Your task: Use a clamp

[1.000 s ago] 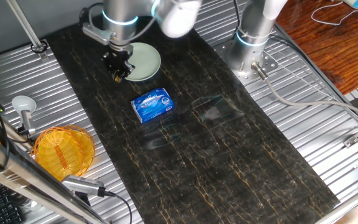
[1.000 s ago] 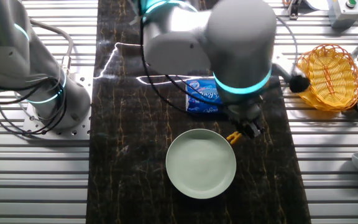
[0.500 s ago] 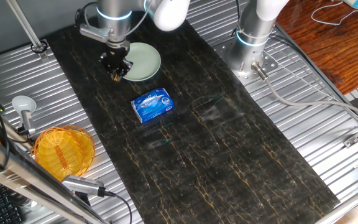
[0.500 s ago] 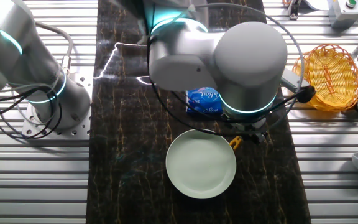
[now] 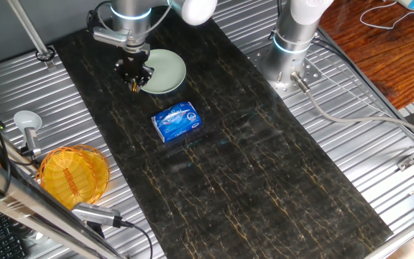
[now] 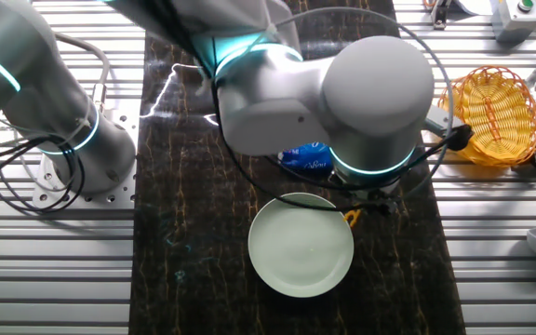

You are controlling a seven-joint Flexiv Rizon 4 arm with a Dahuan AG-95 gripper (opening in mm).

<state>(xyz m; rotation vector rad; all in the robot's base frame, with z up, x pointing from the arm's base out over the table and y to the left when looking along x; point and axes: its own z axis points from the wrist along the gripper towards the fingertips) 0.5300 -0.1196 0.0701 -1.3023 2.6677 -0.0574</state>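
Observation:
The clamp (image 5: 136,85) is a tiny yellow-orange clip held at my gripper's tips, just left of the pale green plate (image 5: 165,70). In the other fixed view only a bit of the clamp (image 6: 353,218) shows by the plate's (image 6: 301,246) right rim, under my arm. My gripper (image 5: 134,76) is shut on the clamp, low over the dark mat. The blue packet (image 5: 177,121) lies in front of the plate; in the other fixed view the packet (image 6: 305,158) is mostly hidden by my arm.
An orange wicker basket (image 5: 72,174) stands on the metal slats at the left, and shows at the right in the other fixed view (image 6: 495,112). A second arm's base (image 5: 287,61) stands at the back. A white round tool (image 5: 26,121) lies near the basket.
My gripper with the clamp has moved slightly back, staying by the plate's edge. My arm's body has swung to cover more of the blue packet in the other fixed view.

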